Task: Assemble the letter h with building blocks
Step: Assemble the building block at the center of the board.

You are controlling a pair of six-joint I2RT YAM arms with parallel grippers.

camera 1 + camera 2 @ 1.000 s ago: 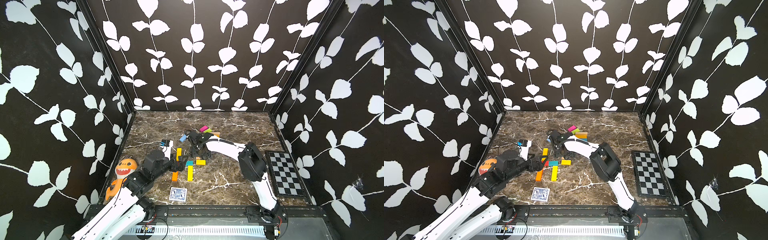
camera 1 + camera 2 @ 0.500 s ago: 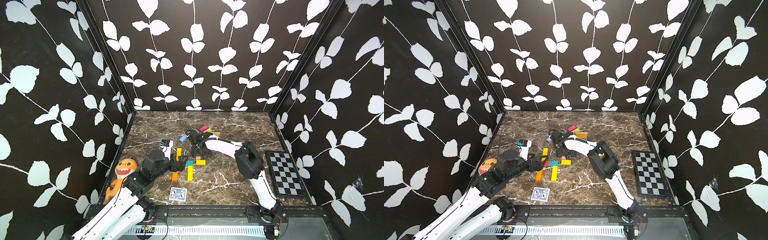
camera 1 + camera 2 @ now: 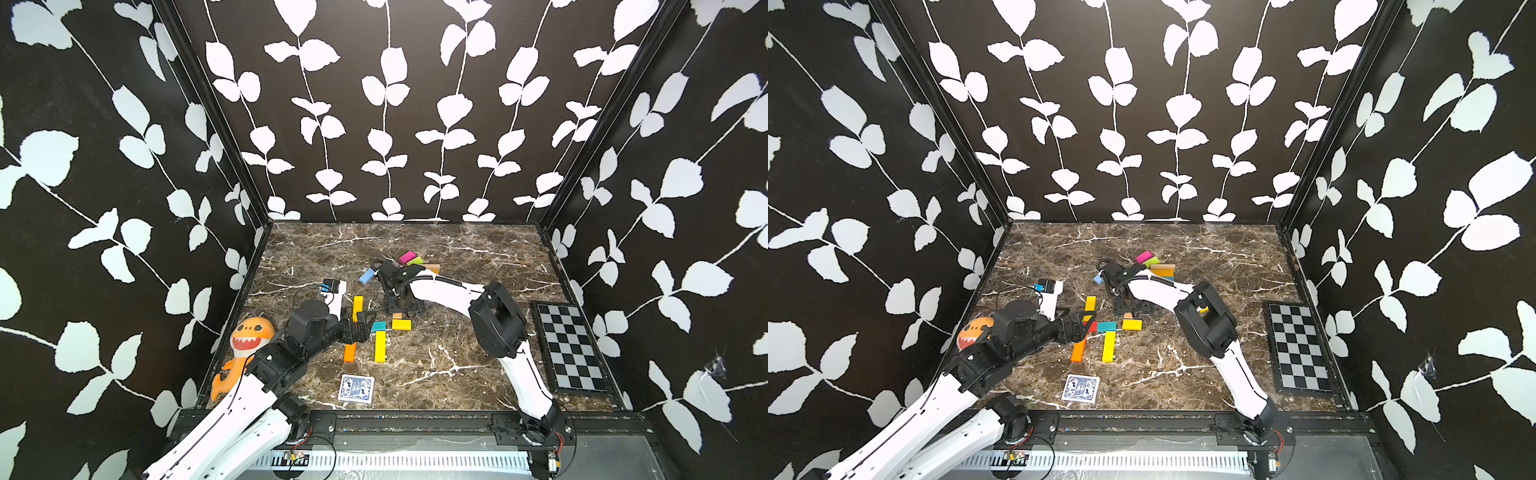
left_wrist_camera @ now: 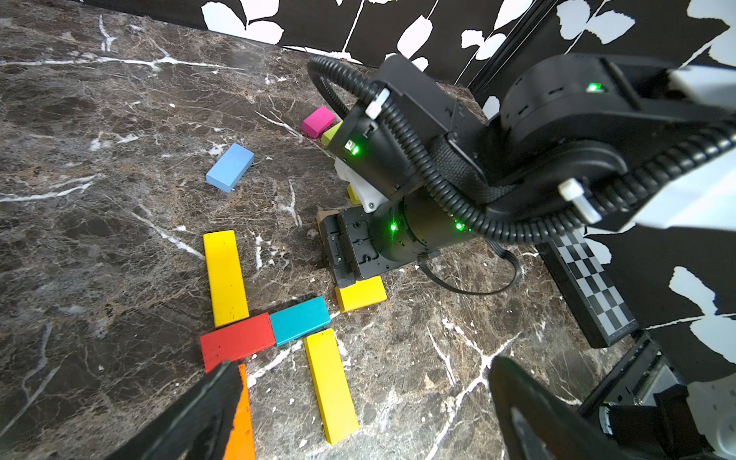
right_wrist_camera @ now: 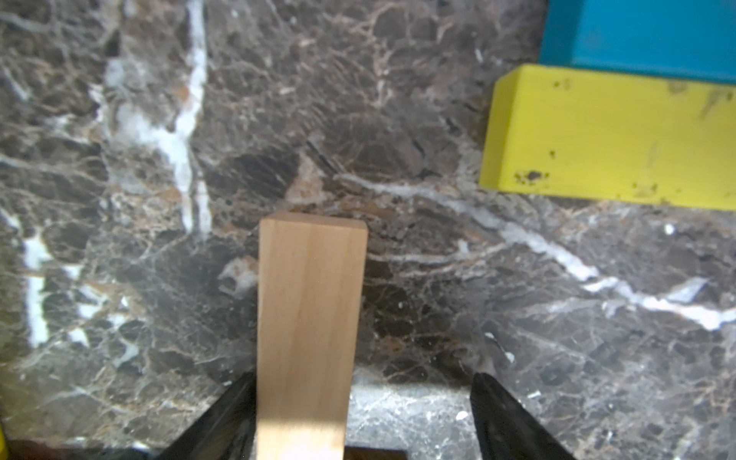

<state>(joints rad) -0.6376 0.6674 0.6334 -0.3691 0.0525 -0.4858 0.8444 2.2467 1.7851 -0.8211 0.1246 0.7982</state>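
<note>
Building blocks (image 3: 378, 326): the main cluster lies flat on the tabletop (image 4: 99, 199), centre-front.
- The red block (image 4: 237, 340) and teal block (image 4: 299, 320) lie end to end as a crossbar.
- A long yellow block (image 4: 225, 278) butts the red one from the far side.
- A second long yellow block (image 4: 330, 384) runs off just under the teal one.
- The orange block (image 4: 241, 422) runs off from the red one, parallel to that second yellow.
- The short yellow block (image 4: 360, 294) sits just beside the teal block's far corner.

The tan block (image 5: 308, 330) is between the fingers of the right claw (image 5: 360, 382). It lies against one finger (image 5: 223, 414), with a clear gap to the other. The claw is released, not grasping, and points down at the tabletop right behind the short yellow block.

The left claw (image 4: 362, 364) is spread wide and empty, high above the near end of the cluster. One finger (image 4: 207, 410) overlaps the orange block.

Strays: the light blue block (image 3: 367, 275) lies alone behind the cluster. The pink block (image 3: 406, 257) is further back, with more blocks beside it.

Around them: the card deck (image 3: 356, 388) at the front, the shark plush (image 3: 245, 345) at the left edge, and the checkerboard (image 3: 569, 349) on the right.
</note>
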